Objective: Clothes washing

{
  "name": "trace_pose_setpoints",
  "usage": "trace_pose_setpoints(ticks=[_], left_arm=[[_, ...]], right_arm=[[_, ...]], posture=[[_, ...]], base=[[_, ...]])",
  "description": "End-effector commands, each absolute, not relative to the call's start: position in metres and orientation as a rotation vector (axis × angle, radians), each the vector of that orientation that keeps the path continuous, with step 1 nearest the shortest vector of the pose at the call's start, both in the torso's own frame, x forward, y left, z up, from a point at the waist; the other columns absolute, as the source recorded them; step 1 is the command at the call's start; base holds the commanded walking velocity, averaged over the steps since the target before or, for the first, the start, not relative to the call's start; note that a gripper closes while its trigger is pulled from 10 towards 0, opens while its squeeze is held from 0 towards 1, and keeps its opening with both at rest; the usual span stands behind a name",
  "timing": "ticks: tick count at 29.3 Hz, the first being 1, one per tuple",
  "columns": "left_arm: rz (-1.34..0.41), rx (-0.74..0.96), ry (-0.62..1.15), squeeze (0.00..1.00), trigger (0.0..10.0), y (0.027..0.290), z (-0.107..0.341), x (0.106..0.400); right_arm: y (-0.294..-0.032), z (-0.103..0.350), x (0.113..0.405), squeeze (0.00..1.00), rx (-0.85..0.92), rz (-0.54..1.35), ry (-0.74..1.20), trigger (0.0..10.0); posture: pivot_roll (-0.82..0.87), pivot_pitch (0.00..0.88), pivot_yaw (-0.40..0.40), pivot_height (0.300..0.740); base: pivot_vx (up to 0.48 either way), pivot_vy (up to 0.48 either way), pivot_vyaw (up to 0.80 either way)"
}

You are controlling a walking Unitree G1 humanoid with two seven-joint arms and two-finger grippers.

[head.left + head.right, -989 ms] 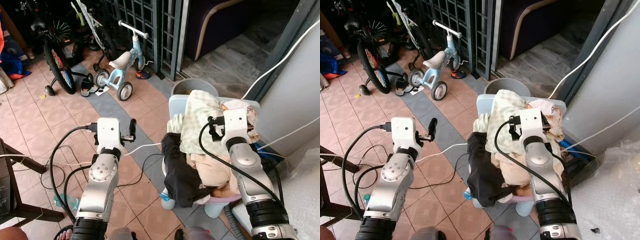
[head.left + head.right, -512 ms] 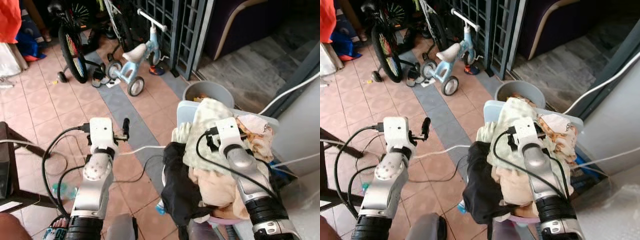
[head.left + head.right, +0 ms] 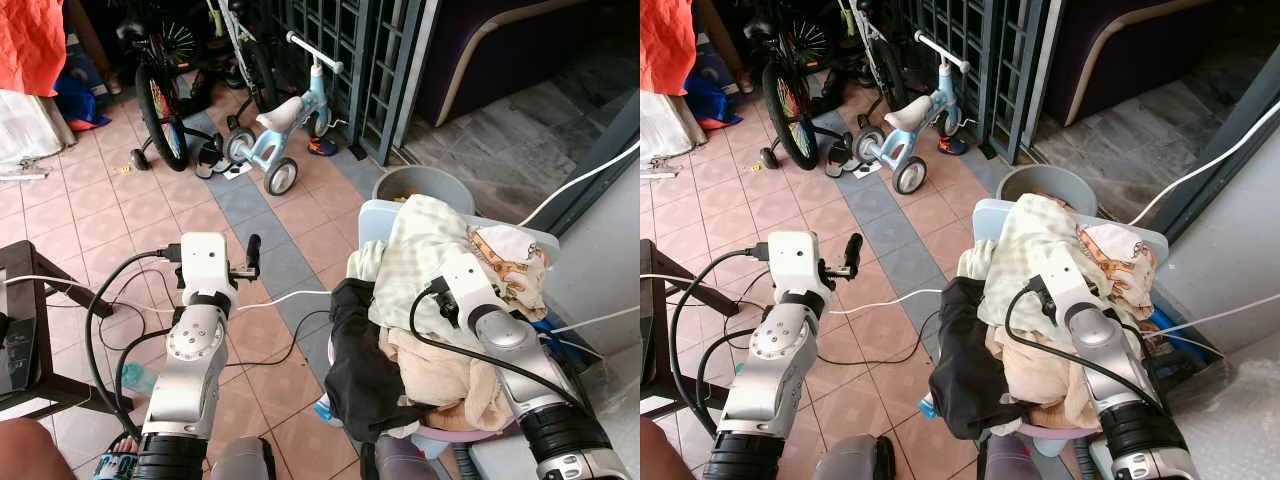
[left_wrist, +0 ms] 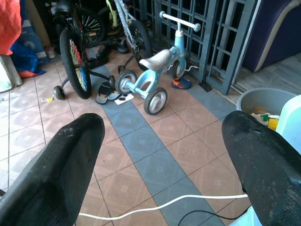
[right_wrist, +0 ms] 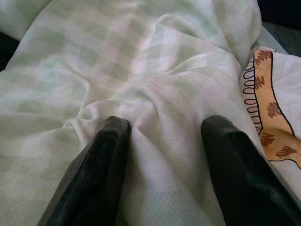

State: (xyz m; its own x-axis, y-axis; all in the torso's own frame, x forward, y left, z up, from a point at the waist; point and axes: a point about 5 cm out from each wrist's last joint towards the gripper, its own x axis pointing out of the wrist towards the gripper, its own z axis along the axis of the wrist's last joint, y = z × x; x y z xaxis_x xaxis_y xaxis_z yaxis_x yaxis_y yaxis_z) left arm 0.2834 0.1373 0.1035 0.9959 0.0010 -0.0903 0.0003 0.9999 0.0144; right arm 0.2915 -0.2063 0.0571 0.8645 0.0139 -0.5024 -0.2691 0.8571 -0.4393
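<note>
Tiled porch floor (image 3: 90, 225), pinkish with a grey strip running past a dark metal grille (image 3: 370, 50). Black bicycle (image 3: 160, 85) and pale blue balance bike (image 3: 285, 110) parked against the grille, sandals (image 3: 212, 160) between them. Laundry pile (image 3: 430, 330) heaped on a pale blue basket (image 3: 372, 218) near the right arm: green-checked cloth (image 5: 141, 70) on top, black garment (image 3: 355, 360) hanging off the near side, white piece with orange print (image 5: 277, 113) beside the checked cloth. Grey bucket (image 3: 432, 185) just behind the basket. Right gripper (image 5: 164, 146) pressed into the checked cloth, fingers spread, a fold bunched between them. Left gripper (image 4: 164, 155) open, held over the floor, white cable (image 4: 160, 205) below it
</note>
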Motion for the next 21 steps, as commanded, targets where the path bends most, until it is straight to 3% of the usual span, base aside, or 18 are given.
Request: trace_pose_setpoints(ticks=[1,21], left_arm=[[-0.003,0.028,0.11,0.0,10.0,0.139,0.102,0.284],[-0.031,0.014,0.164,0.0,10.0,0.132,0.093,0.28]], right_arm=[[-0.199,0.059,0.293,0.0,-0.525,0.204,0.505,0.0],[-0.181,0.045,0.276,0.0,-0.572,0.401,0.563,0.0]], posture=[[0.0,0.168,0.06,0.74],[-0.02,0.164,0.047,0.74]], base=[[0.0,0.0,0.0],[0.0,0.0,0.0]])
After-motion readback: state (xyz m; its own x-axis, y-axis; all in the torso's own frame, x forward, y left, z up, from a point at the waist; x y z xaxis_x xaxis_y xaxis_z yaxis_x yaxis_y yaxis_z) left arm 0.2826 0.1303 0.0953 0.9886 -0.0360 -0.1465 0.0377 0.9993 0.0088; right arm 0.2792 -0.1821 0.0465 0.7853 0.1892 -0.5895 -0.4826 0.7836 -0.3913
